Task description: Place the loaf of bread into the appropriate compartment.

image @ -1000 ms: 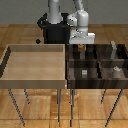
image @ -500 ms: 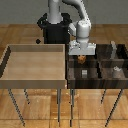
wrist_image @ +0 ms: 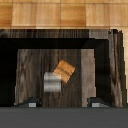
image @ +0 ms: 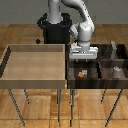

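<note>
The loaf of bread [image: 80,74] is a tiny orange-brown block lying on the floor of the compartment [image: 86,83], the near cell of the dark divided bin on the side next to the tan tray. In the wrist view the loaf of bread [wrist_image: 64,71] lies tilted and touches a small grey block [wrist_image: 51,82], with the compartment's striped wood walls [wrist_image: 60,34] around both. My gripper [image: 82,59] hangs above that cell, open, with nothing between its fingers. Both fingertips [wrist_image: 31,103] show wide apart in the wrist view.
A large undivided light tan tray [image: 35,47] stands beside the bin on the exterior view's left. The bin's other cells hold a small pale grey object [image: 117,70] and an upright dark piece [image: 114,48]. The robot's black base [image: 52,27] is behind both, which rest on thin legs.
The gripper came toward the exterior view's right and lower, over the bin. The orange loaf, up at the fingers half a second ago, now lies on the compartment floor.
</note>
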Motion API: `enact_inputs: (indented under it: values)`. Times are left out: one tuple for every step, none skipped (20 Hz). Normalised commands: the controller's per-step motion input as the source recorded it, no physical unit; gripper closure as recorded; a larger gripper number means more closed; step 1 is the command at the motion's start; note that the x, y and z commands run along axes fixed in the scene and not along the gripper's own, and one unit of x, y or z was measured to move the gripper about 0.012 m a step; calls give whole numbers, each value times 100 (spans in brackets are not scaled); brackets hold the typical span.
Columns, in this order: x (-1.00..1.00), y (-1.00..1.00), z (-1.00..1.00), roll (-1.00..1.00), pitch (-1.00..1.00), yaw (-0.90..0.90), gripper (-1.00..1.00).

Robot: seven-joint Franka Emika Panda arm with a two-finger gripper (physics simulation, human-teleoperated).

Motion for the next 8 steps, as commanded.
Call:
enact_inputs:
  values:
    - [0, 0, 0, 0, 0, 0, -100]
    - [0, -100, 0, 0, 0, 0, -100]
    - [0, 0, 0, 0, 0, 0, -100]
    - [0, 0, 0, 0, 0, 0, -100]
    - [0, -100, 0, 0, 0, 0, -100]
    - [0, -100, 0, 0, 0, 0, -100]
    - [0, -100, 0, 0, 0, 0, -100]
    - [0, -100, 0, 0, 0, 0, -100]
